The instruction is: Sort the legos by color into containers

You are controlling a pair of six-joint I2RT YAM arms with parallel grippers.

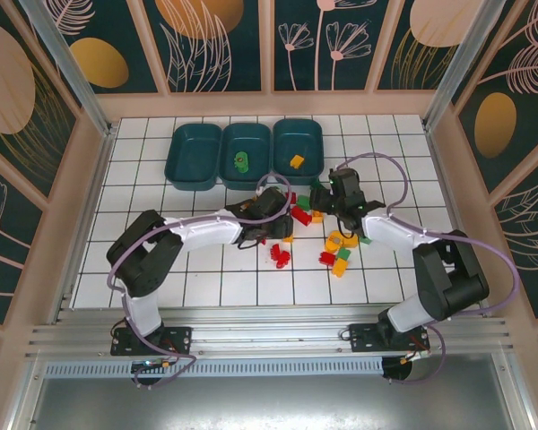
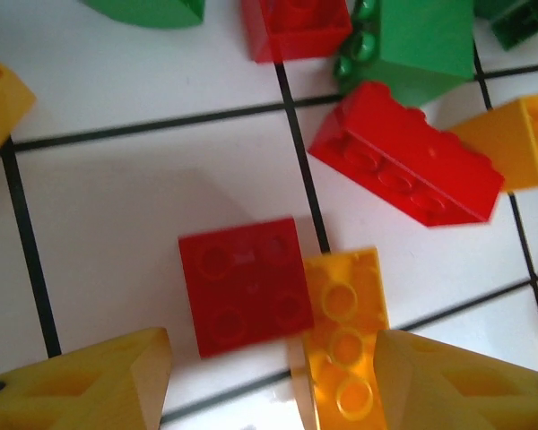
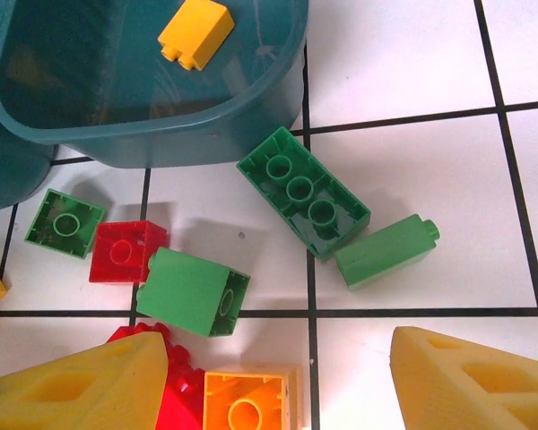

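Well, the worktop [image 1: 386, 143] is white tile with black grid lines, boxed in by a pale frame and dark panels [image 1: 359, 63] painted with leaves and flowers. Two arms reach in from the near edge.

Three bins [image 1: 194, 157] stand side by side at the far edge. The middle bin [image 1: 247, 139] holds green [image 1: 242, 162], too small to count. The right bin [image 1: 309, 139] holds one yellow brick [image 3: 195, 31]. The loose legos [image 1: 309, 237] lie scattered just in front of the bins, around and between the two hands.

The left hand [image 2: 271, 345] is spread, one finger on each side of two touching bricks: a red square [image 2: 247, 285] and an orange strip [image 2: 345, 336] with three studs. Its right finger overlaps the strip's edge; I cannot tell whether they touch. Farther out lie two more reds, making three in the left wrist view. One is a long red [image 2: 403, 157], tilted against a green block [image 2: 421, 45].

The right hand [image 3: 280, 345] is spread wide and pinches nothing. An orange single [image 3: 247, 403] lies between its fingers, with red pieces [image 3: 175, 385] beside the left one. Beyond lie four greens: a small square [image 3: 65, 224], a block on its side [image 3: 193, 291], a three-stud strip [image 3: 303, 190] and a single-stud piece [image 3: 386, 253]. A red single [image 3: 125, 251] sits just beside the small square, and the strip lies close to the right bin's corner
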